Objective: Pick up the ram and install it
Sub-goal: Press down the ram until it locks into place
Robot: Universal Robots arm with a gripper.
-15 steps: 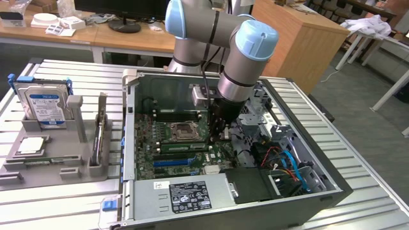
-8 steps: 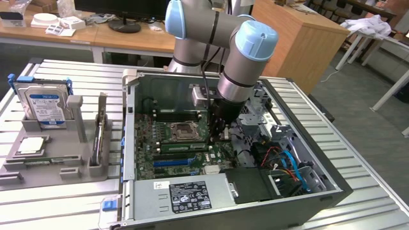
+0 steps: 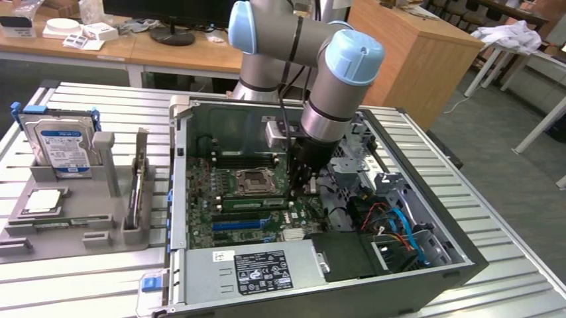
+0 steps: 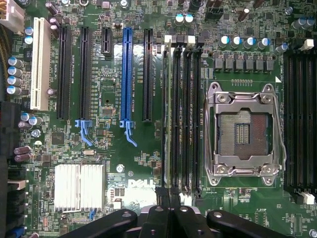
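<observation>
Slatted table (image 3: 495,278) bearing computer case (image 3: 415,278), grey holder (image 3: 106,218)

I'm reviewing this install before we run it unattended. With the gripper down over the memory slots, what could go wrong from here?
1. The ram stands edge-on in a slot with the shut gripper at its end; if it sits skewed, pressing may bend it or strain the slot.
2. The open CPU socket lies beside the slots; a sideways slip could hit it.

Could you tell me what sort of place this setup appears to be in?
Probably a robotics lab or workshop. An open computer case lies on a slatted metal table, a grey fixture holds a hard drive, and wooden desks with clutter stand behind.
</observation>
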